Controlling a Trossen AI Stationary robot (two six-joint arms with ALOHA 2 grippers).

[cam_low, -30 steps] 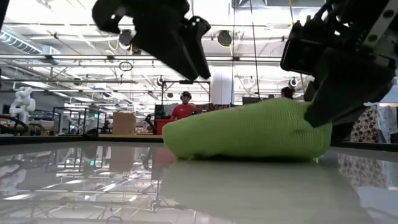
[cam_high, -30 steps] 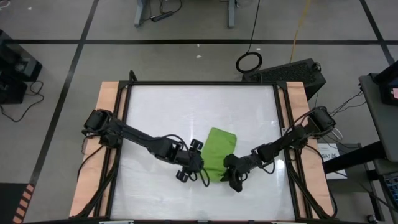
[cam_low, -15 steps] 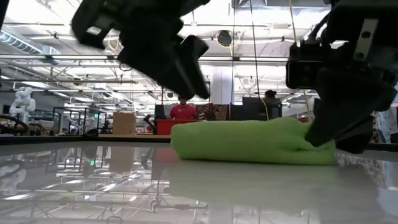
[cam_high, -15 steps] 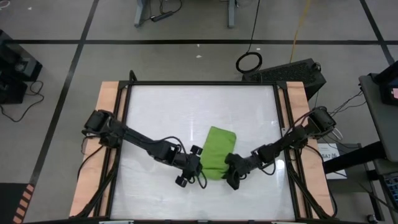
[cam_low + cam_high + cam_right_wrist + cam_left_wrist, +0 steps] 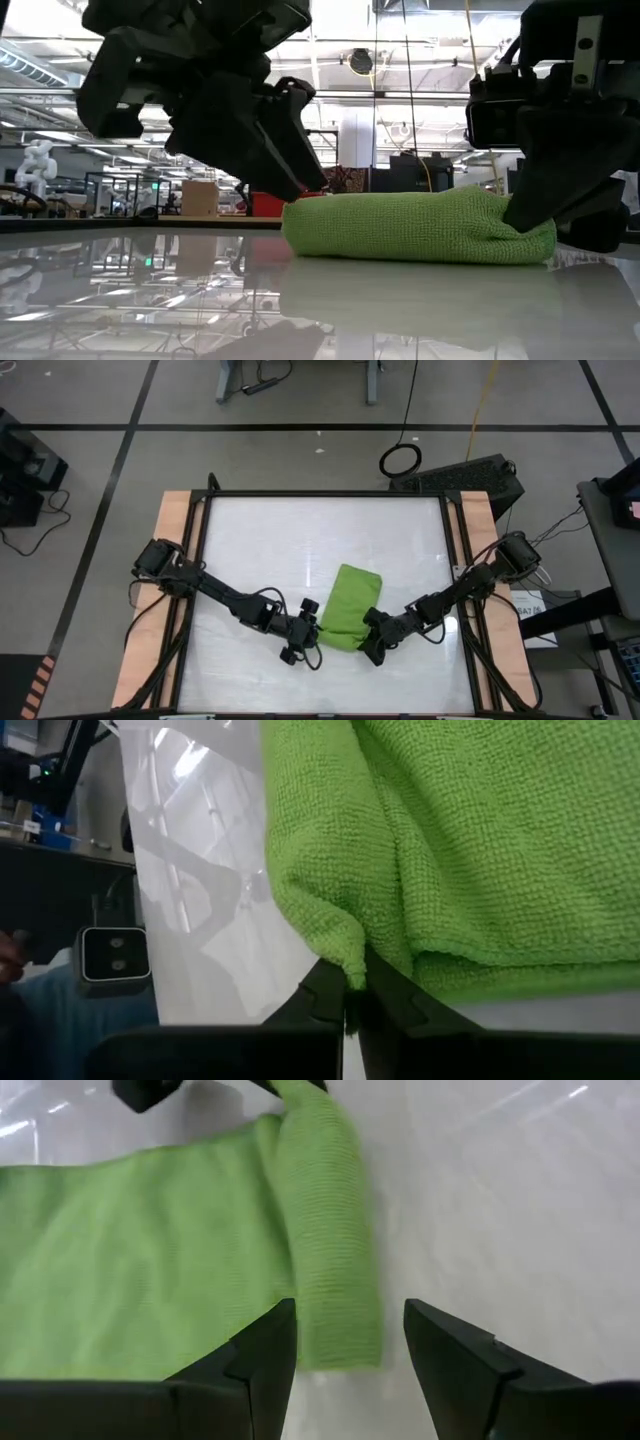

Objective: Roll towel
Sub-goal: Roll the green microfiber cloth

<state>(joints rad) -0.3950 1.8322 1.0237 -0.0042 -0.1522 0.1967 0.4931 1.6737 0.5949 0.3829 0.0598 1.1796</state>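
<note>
right end effector pinches the towel corner; left end effector partly open at its other side.

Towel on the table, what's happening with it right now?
The lime-green towel lies partly rolled on the white table, toward its near edge. The right gripper is shut on the towel's near right corner, pinching a fold of cloth. The left gripper is at the towel's near left end, open, with the rolled edge lying between its fingers but not clamped. The roll is not yet finished.
</note>
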